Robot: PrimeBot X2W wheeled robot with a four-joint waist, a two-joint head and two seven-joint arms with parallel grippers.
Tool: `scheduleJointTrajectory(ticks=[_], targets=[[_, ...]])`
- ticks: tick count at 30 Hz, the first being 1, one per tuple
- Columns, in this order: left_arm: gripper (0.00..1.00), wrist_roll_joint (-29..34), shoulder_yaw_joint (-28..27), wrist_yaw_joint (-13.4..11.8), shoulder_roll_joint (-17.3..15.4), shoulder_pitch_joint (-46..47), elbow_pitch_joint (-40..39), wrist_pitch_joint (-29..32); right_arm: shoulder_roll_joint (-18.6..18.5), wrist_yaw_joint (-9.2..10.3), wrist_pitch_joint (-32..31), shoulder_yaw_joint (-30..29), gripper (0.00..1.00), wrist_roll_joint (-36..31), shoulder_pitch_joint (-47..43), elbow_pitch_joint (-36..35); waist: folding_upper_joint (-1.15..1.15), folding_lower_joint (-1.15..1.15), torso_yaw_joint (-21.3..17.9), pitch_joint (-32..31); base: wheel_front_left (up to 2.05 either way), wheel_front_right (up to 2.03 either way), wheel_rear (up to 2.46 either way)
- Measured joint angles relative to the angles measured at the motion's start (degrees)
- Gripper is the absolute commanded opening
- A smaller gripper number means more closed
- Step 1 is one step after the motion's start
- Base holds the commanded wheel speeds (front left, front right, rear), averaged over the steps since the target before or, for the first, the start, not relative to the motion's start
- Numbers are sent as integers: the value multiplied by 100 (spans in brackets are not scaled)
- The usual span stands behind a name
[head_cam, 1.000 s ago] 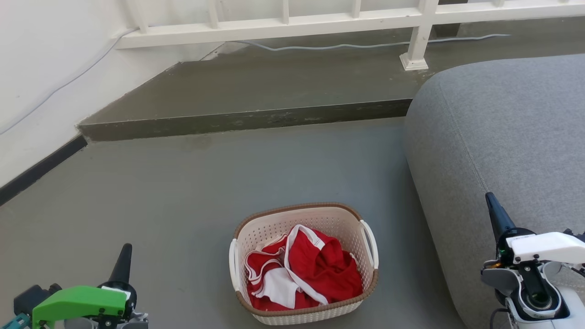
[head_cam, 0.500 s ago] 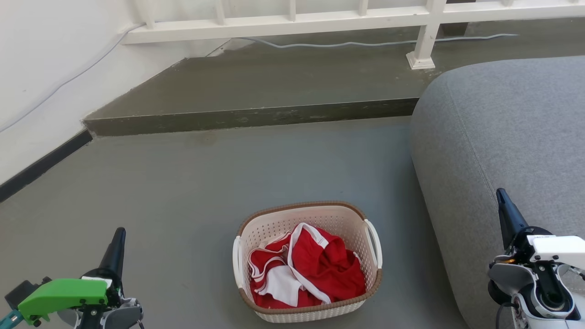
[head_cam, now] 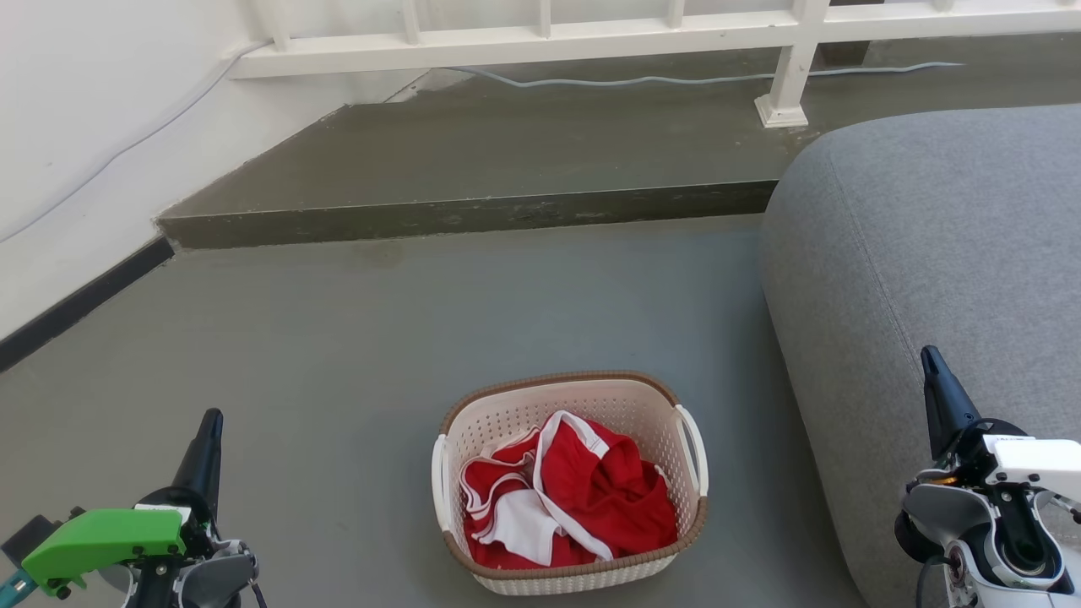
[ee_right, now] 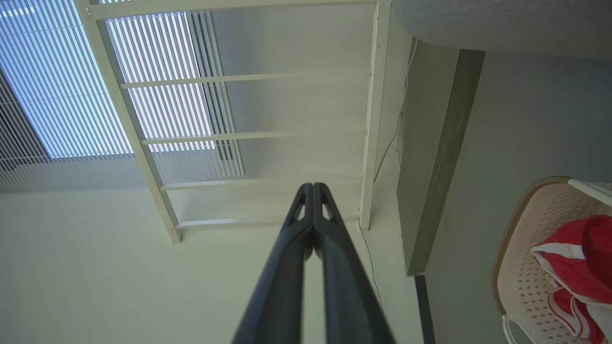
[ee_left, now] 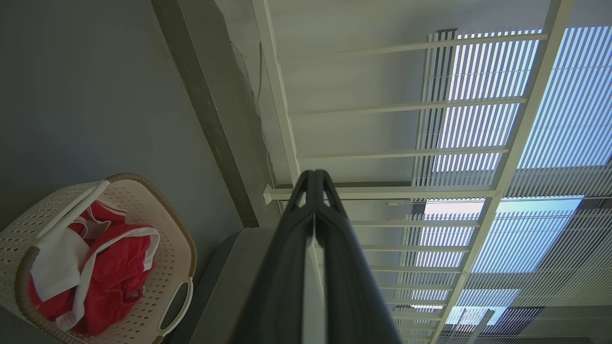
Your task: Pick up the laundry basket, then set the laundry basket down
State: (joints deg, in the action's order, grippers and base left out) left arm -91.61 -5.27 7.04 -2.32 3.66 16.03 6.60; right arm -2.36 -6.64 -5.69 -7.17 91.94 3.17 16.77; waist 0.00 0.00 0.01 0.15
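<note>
Laundry basket (head_cam: pixel 625 404) sitting on floor (head_cam: pixel 338 380), lower centre of head frame, red-and-white garment (head_cam: pixel 608 490) lying inside, grey sofa (head_cam: pixel 929 236) just beside at right. Left pincer (head_cam: pixel 209 420) at lower left, right pincer (head_cam: pixel 931 359) at lower right, both hanging clear of basket, clenched, gripping nothing.

Scene fitting two stages: basket waiting for lift, or already set back down. Pictures not settling which.

Wrist views showing fingers (ee_left: pixel 287 248) pressing together; head view giving each pincer as single dark spike. Left wrist view taking in both white handles (ee_left: pixel 176 306); right wrist view catching one corner.
</note>
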Motion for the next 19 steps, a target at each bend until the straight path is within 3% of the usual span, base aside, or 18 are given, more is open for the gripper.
scheduleJointTrajectory(ticks=[19], targets=[[0, 0, 2, 1, 1, 0, -2, 0, 2, -8, 0, -3, 0, 0, 14, -7, 0, 0, -1, 0, 0, 0, 0]])
